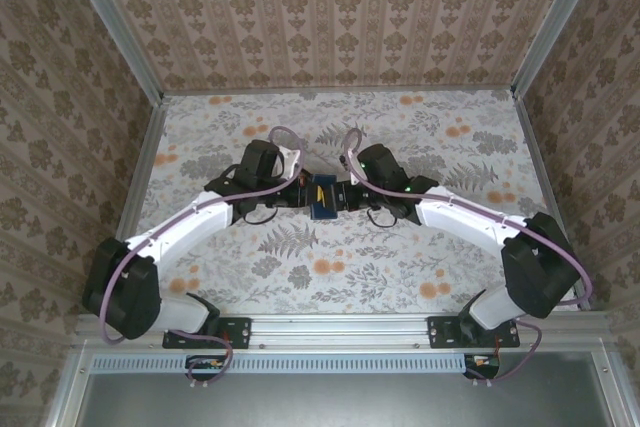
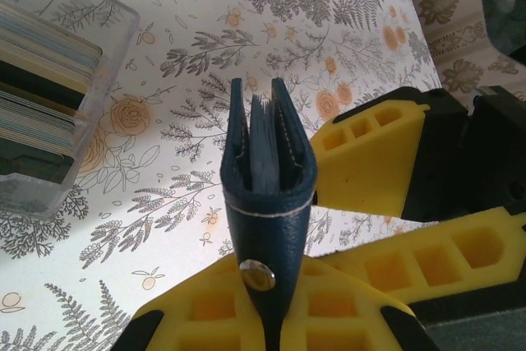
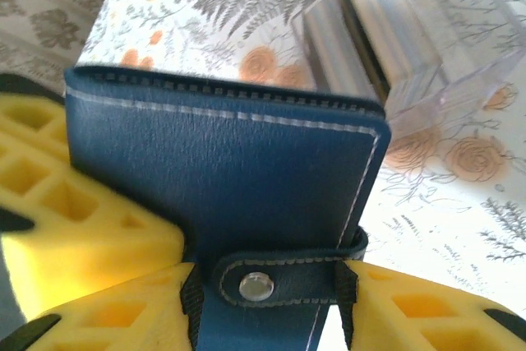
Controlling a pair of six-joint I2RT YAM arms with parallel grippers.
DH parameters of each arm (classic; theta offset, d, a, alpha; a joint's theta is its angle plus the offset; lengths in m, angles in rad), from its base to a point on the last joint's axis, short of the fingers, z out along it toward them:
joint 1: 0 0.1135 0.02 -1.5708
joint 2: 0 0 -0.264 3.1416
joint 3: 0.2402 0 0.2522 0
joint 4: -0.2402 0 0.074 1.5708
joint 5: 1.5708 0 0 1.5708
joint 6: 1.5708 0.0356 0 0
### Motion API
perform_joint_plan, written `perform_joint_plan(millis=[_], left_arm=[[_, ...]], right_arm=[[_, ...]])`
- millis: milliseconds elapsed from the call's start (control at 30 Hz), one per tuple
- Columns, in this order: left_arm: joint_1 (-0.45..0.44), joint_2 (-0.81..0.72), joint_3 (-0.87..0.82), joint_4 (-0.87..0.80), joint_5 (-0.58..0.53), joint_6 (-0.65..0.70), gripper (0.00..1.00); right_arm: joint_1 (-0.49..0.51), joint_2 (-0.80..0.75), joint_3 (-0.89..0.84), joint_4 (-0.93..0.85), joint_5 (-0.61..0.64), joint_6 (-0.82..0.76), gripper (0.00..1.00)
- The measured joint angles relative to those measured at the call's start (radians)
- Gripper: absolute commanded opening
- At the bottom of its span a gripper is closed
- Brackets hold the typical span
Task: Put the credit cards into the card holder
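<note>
Left pincer [image 2: 271, 285] pinches the card holder [image 2: 267, 162]; right pincer [image 3: 267, 285] flanks it (grip unclear). Credit cards [image 2: 41, 55], in a clear box [image 2: 111, 30] at ten o'clock, seem all unloaded.

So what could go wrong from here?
The card holder is pinched at its spine end by the left gripper. A tug from the right gripper could twist it loose. Its strap looks snapped shut, so cards from the clear box may not slide in.

A clear plastic box [image 2: 111, 55] stands on the floral-patterned counter [image 1: 400, 267], enclosed by damask-wallpapered walls [image 1: 330, 7].
</note>
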Motion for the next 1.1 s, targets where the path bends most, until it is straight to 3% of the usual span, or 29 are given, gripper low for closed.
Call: perform_joint_plan(millis=[333,567,700,767,867,1100], left_arm=[[0.023,0.016,-0.001,0.012,0.000,-0.045,0.00],[0.038,0.033,-0.019,0.020,0.022,-0.044,0.00],[0.036,0.059,-0.054,0.029,0.047,-0.045,0.12],[0.024,0.079,-0.066,0.043,0.056,-0.051,0.24],[0.006,0.121,-0.106,0.129,0.081,-0.076,0.35],[0.005,0.279,-0.134,0.226,0.155,-0.107,0.45]], right_arm=[[0.017,0.011,0.030,-0.035,0.084,0.043,0.00],[-0.003,-0.033,-0.035,-0.088,0.108,0.043,0.00],[-0.018,-0.079,-0.090,-0.101,0.099,0.046,0.00],[-0.026,-0.088,-0.120,-0.102,0.080,0.050,0.00],[-0.039,-0.107,-0.163,-0.115,0.062,0.055,0.00],[-0.043,-0.153,-0.188,-0.141,0.038,0.062,0.00]])
